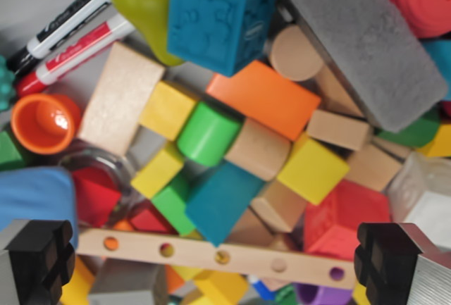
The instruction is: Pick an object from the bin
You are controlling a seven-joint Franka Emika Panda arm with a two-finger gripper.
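Hovering spread wide and empty, the jaws straddle a holed wooden strip (218,254) among jumbled blocks.

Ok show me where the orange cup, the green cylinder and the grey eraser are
orange cup (44,122), wrist view, on its inner bottom.
green cylinder (208,134), wrist view, on its curved side.
grey eraser (363,37), wrist view, on the middle of its felt face.

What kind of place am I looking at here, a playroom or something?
Probably a robot test bin, not a playroom: jumbled wooden blocks like the orange one, two markers, a grey eraser, with the open pincer above them.
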